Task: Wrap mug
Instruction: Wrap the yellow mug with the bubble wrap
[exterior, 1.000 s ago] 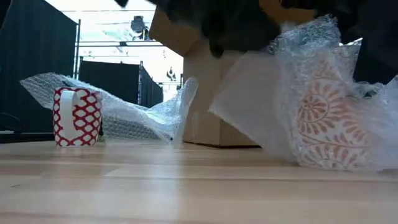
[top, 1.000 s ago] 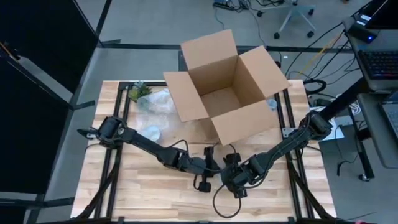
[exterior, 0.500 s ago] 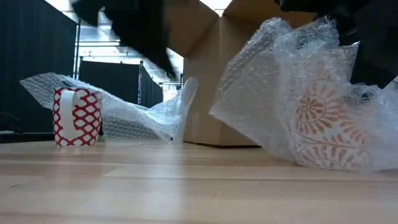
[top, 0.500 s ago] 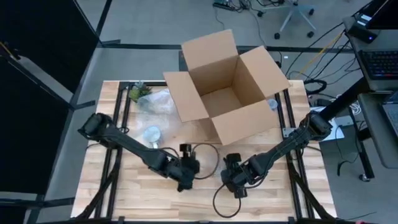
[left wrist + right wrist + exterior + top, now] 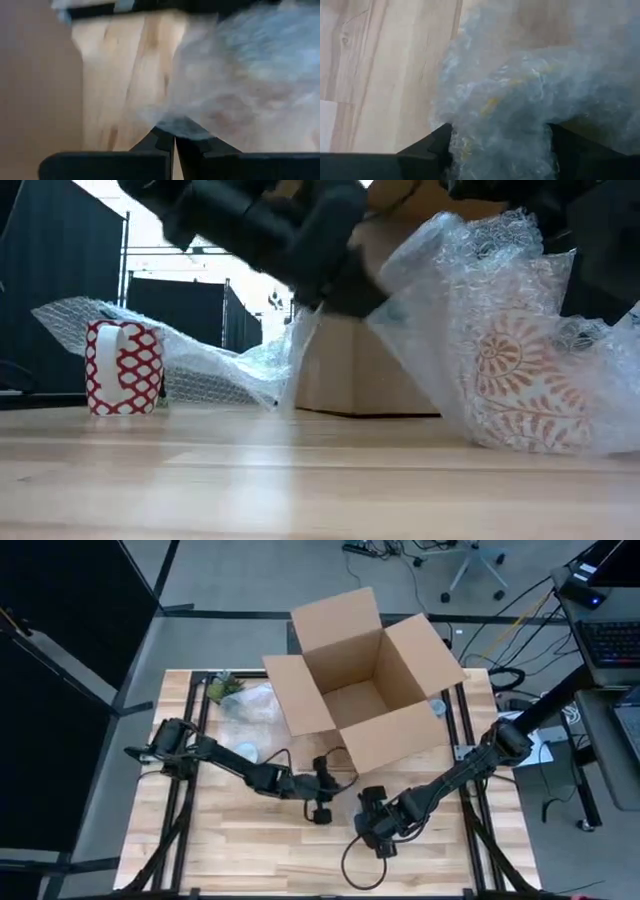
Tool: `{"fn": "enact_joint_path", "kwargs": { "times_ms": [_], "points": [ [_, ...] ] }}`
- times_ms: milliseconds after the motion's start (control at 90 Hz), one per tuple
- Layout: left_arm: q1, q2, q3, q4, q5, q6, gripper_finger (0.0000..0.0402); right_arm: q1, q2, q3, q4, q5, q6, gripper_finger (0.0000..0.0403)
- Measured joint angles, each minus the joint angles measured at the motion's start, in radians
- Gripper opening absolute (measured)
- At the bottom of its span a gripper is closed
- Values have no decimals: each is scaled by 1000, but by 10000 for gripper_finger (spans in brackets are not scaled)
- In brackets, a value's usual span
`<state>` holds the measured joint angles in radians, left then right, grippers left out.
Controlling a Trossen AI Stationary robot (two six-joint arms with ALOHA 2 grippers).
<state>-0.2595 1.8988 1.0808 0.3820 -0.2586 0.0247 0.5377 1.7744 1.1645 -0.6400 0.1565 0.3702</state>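
Observation:
A mug with an orange pattern (image 5: 515, 380) sits inside bubble wrap (image 5: 510, 100) on the near middle of the table. My right gripper (image 5: 500, 134) (image 5: 372, 828) stands over it, fingers on either side of the bundle. Beside it on the left, my left gripper (image 5: 175, 145) (image 5: 320, 805) is shut on the wrap's loose flap (image 5: 400, 290). A red-and-white mug (image 5: 125, 367) (image 5: 245, 752) stands upright on the table's left half, with a second sheet of bubble wrap (image 5: 210, 360) behind it. My left gripper pinches the edge of the bubble wrap's loose flap (image 5: 184, 129) between its two fingertips. The flap is raised off the table and runs from the fingers across to the bundle. My right gripper has the wrapped mug between its two spread fingers (image 5: 437, 142), coming from above. The fingers press on the wrap at opposite sides. The bundle's underside (image 5: 520, 442) rests on the table.
An open cardboard box (image 5: 360, 680) stands at the table's far middle, just behind both grippers. A small green plant (image 5: 225, 688) is at the far left. A loop of dark cable (image 5: 360, 865) lies near the front edge. Bare wood shows at the near left.
My left gripper swung away toward the table's left, then came back toward the bundle and took hold of the wrap's loose flap. The flap, which hung down toward the table, is now lifted. The wrapped mug and my right gripper stayed in place.

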Motion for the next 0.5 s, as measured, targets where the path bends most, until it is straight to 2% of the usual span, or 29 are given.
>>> {"fn": "enact_joint_path", "kwargs": {
  "times_ms": [144,500],
  "points": [
    [-46,13,91,6,76,45,0,0,0,0,0,1,-1,192],
    [-66,171,232,-27,95,56,0,4,-4,-1,-10,-7,-24,192]
  ]
}}
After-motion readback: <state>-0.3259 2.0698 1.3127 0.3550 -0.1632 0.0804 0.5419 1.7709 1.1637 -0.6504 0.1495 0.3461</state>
